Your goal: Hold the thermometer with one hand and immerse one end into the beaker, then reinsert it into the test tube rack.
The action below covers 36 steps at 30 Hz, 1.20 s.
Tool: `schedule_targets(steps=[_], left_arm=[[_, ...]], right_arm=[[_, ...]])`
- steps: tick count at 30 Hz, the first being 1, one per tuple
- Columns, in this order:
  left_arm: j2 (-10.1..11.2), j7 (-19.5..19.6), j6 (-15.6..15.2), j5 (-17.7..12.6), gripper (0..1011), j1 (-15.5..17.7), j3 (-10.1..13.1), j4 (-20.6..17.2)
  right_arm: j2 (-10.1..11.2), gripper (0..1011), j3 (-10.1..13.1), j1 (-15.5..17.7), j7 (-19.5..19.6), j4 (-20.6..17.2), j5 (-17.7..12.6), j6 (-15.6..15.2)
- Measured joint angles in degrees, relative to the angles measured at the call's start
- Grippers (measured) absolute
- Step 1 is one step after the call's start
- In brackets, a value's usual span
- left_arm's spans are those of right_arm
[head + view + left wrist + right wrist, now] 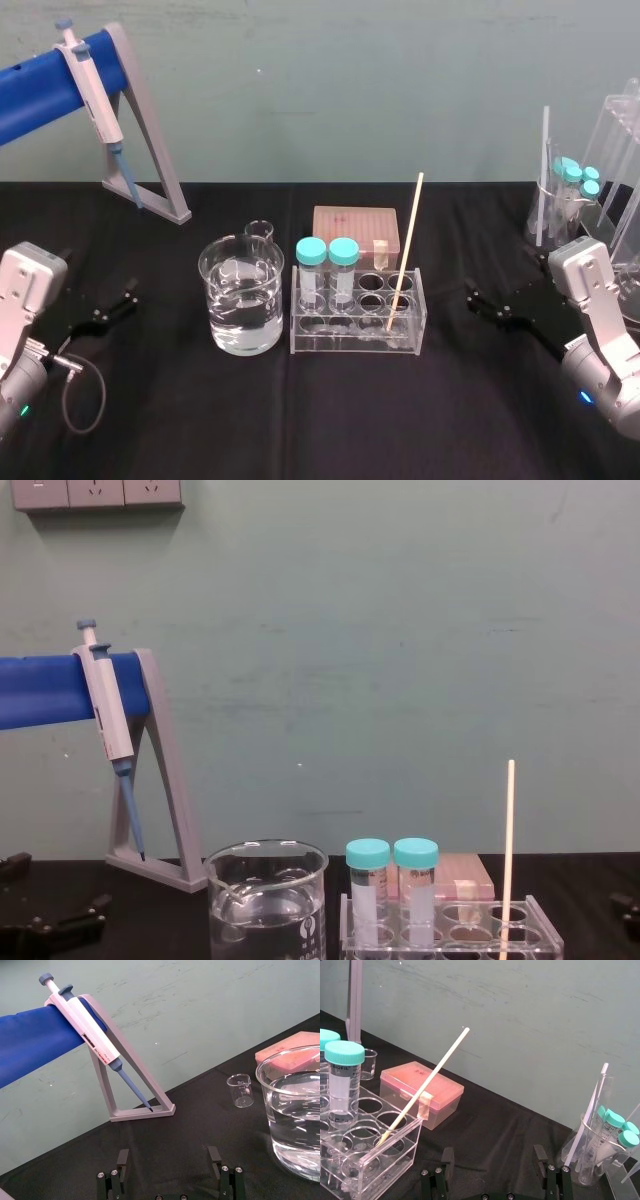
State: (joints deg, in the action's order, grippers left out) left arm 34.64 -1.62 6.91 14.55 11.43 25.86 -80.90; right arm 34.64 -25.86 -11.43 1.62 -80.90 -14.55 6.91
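The thermometer point(406, 250), a thin pale rod, stands leaning in a right-hand hole of the clear test tube rack point(350, 342), with nothing holding it. It also shows as the thermometer point(422, 1090) and the thermometer point(510, 850). Just left of the rack stands the beaker point(242, 295), holding clear liquid. My left gripper point(112, 305) rests low over the table to the beaker's left, open and empty, with its fingers point(122, 1160) spread. To the right of the rack my right gripper point(492, 305) is open and empty, its fingers point(448, 1157) wide apart.
Two teal-capped tubes point(327, 270) stand in the rack's left holes. Behind it lie a pink box point(356, 232) and a small beaker point(260, 231). A pipette point(95, 95) hangs on a grey stand point(160, 170) at the back left. Glassware with capped tubes point(575, 190) crowds the far right.
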Motion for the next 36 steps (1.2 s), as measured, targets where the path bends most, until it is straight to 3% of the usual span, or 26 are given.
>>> schedule_targets(steps=[36], left_arm=[[0.0, 0.0, 0.0, 0.0, 1004, 0.0, 0.0, 0.0]], right_arm=[[0.0, 1003, 0.0, 0.0, 0.0, 0.0, 0.0, 0.0]])
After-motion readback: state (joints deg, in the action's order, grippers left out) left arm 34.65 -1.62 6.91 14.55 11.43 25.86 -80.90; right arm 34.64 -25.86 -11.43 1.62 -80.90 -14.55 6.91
